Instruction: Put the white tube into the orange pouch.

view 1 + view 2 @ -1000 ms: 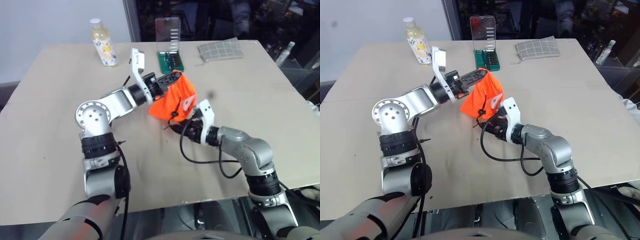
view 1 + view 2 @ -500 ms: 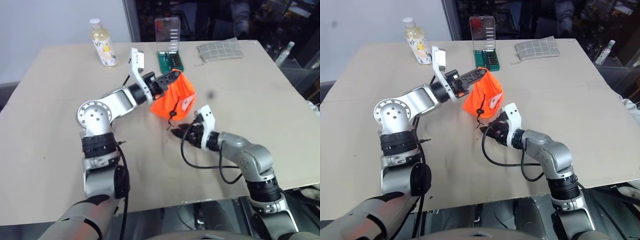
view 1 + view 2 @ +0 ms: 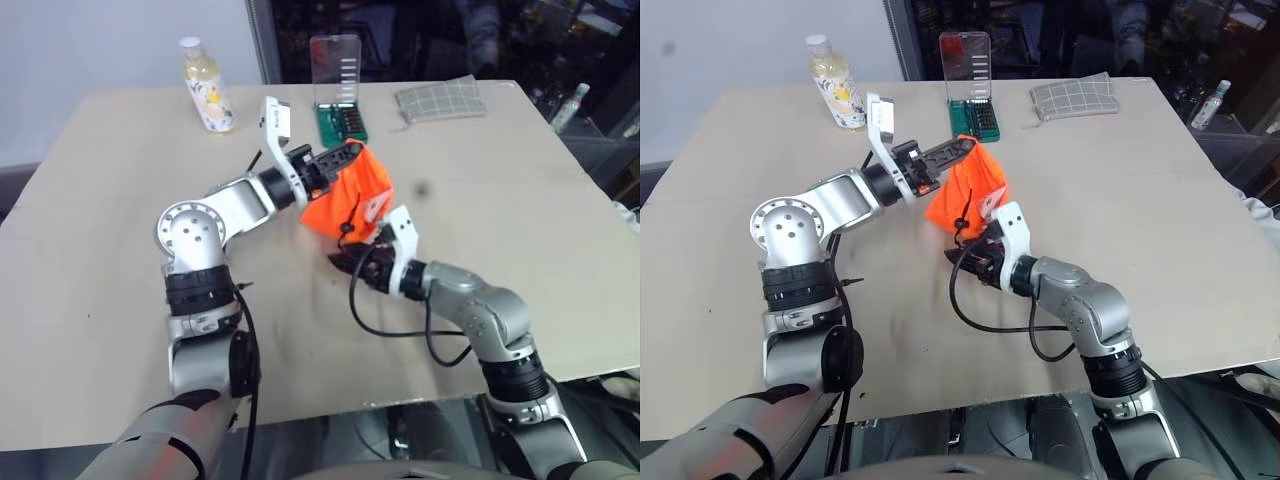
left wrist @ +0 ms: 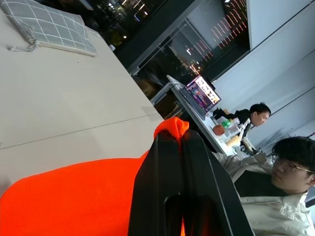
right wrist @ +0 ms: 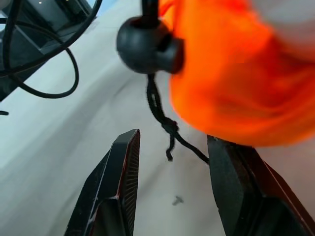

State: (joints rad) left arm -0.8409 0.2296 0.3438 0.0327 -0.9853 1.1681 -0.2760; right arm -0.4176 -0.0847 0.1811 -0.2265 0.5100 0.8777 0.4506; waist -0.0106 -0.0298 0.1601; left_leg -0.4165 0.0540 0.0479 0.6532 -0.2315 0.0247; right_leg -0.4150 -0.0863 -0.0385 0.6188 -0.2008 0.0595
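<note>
Orange pouch hangs above the middle of the surface, lifted clear and pinched at its upper far corner by the left hand, whose two black fingers are pressed together on the fabric. In the left wrist view a peak of orange cloth pokes out past the fingers. A thin black drawstring cord with a round black stopper dangles from the pouch's near side.

Just below and in front of the pouch sits the right hand, low over the surface and pointing toward the left. Its fingers stand spread with nothing between them; the cord's end hangs in the gap. A patch of white shows at the pouch's lower right side, in its mouth; whether that is the white tube I cannot tell.

Along the far edge stand a bottle of yellowish liquid at left, a green case with a clear lid in the middle, and a grey checked pouch at right.
</note>
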